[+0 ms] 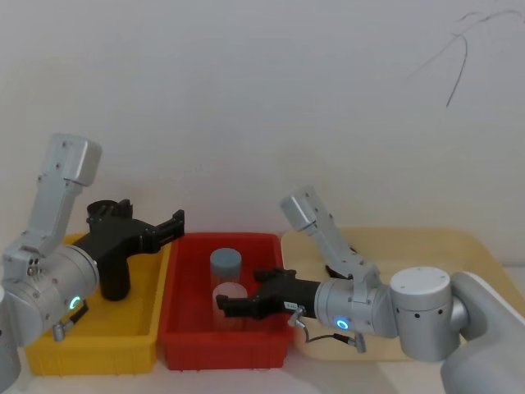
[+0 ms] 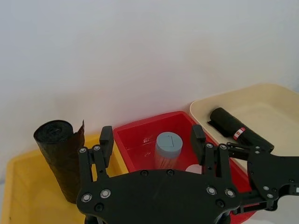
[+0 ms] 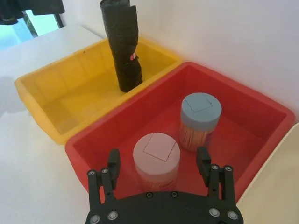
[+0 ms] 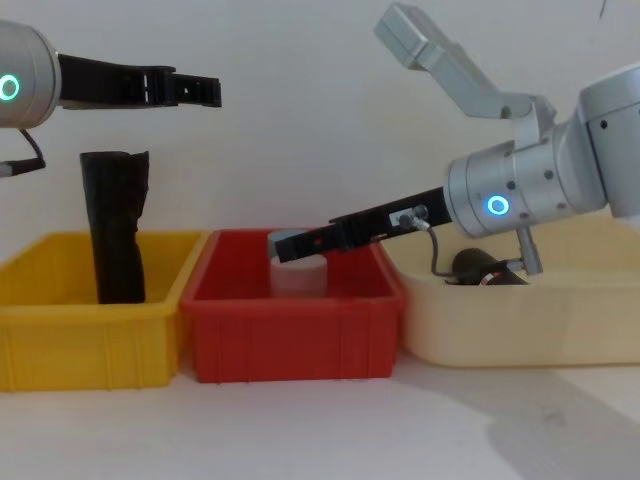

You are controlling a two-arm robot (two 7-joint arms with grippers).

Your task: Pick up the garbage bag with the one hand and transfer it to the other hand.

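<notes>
Red bin (image 1: 184, 341): sitting nearest me, in the middle, between a yellow bin (image 1: 49, 361) and a cream tray (image 1: 484, 254).
Right gripper (image 1: 225, 305): I am holding it low over the red bin, its blue-ringed arm reaching in from the cream tray's side; its jaws are standing apart around nothing, just above a pink-lidded jar (image 3: 156, 150).
Blue-lidded jar (image 3: 200, 108): standing upright just behind the pink one, in the same bin.
Left gripper (image 1: 176, 222): I am hovering it high over the yellow bin's inner edge on the green-ringed arm, jaws spread wide and gripping nothing.
Red-labelled black roll (image 4: 115, 225): standing upright in the yellow bin.
Garbage bag (image 2: 233, 128): lying on its side in the cream tray, red-and-white band showing, apart from both grippers.
</notes>
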